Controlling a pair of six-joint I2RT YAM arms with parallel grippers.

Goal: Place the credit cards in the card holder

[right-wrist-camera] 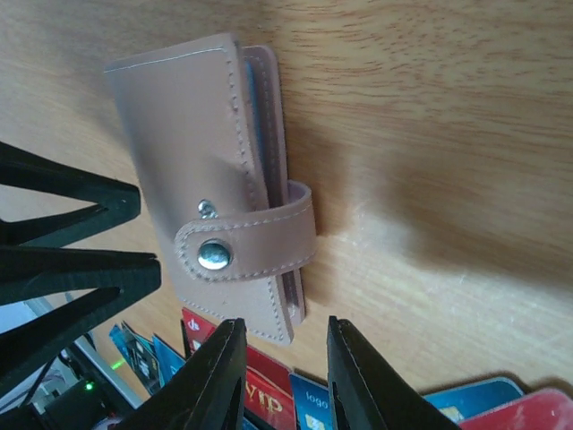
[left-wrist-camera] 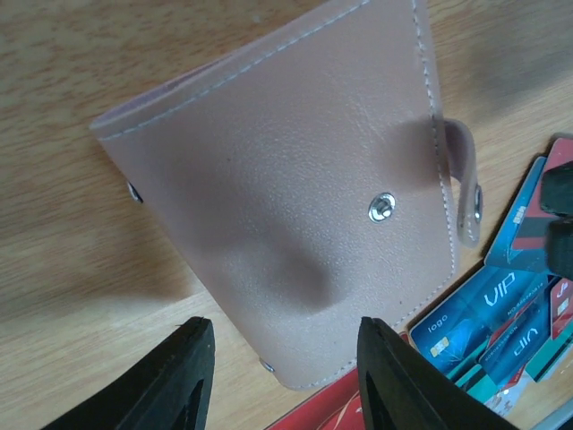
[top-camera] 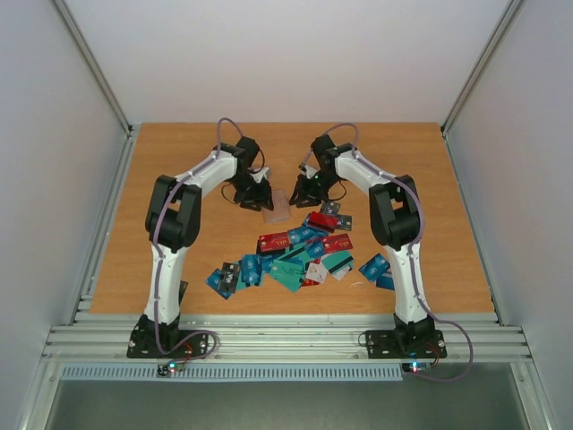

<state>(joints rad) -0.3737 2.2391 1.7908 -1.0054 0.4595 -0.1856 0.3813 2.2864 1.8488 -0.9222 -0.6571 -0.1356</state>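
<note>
Tan leather folding card holder (top-camera: 277,208) lies folded but unsnapped between both open, empty jaws; nudge it and you could skid it into the coloured plastic cards (top-camera: 295,255)

Wooden table (top-camera: 179,179), orange-brown grain, bare over most of surface. Tan card holder (top-camera: 278,207) flat on wood near centre, folded, snap strap wrapped round one edge. Credit cards (top-camera: 295,255) in loose, overlapping scatter on near side of holder: red, blue, teal, some white. Nearest cards just beside holder.
</note>
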